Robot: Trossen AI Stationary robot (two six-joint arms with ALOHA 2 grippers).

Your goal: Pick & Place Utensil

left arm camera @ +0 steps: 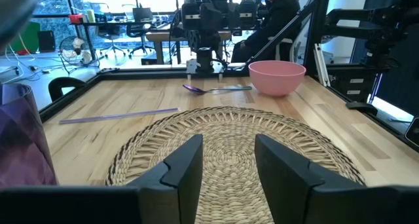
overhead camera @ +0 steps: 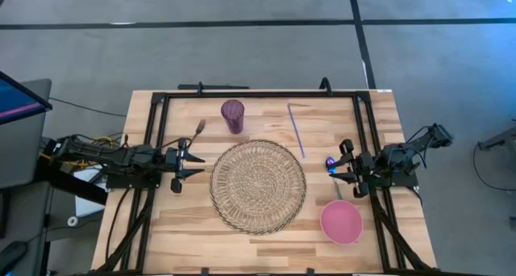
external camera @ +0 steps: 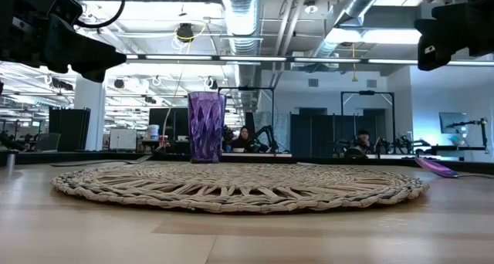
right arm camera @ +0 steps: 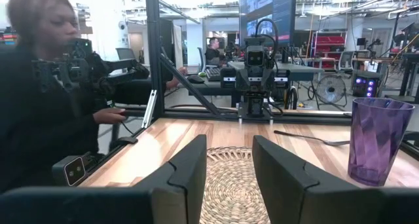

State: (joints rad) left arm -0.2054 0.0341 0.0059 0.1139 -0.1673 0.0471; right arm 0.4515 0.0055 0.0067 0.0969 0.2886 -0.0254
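A purple spoon (overhead camera: 331, 164) lies flat on the table by the right edge of the round woven mat (overhead camera: 258, 186), its handle running toward the pink bowl (overhead camera: 342, 221). A dark fork (overhead camera: 198, 130) lies near the purple cup (overhead camera: 233, 115), and a purple straw (overhead camera: 296, 129) lies beyond the mat. My right gripper (overhead camera: 343, 165) is open, hovering just beside the spoon and facing the mat. My left gripper (overhead camera: 189, 169) is open at the mat's left edge. In the left wrist view the spoon (left arm camera: 213, 88) lies in front of the right arm.
A black frame (overhead camera: 258, 94) borders the table on its far and side edges. Beyond the table a person (right arm camera: 39, 86) sits close to its right side. Bare wood shows between the mat and the near edge (overhead camera: 242, 248).
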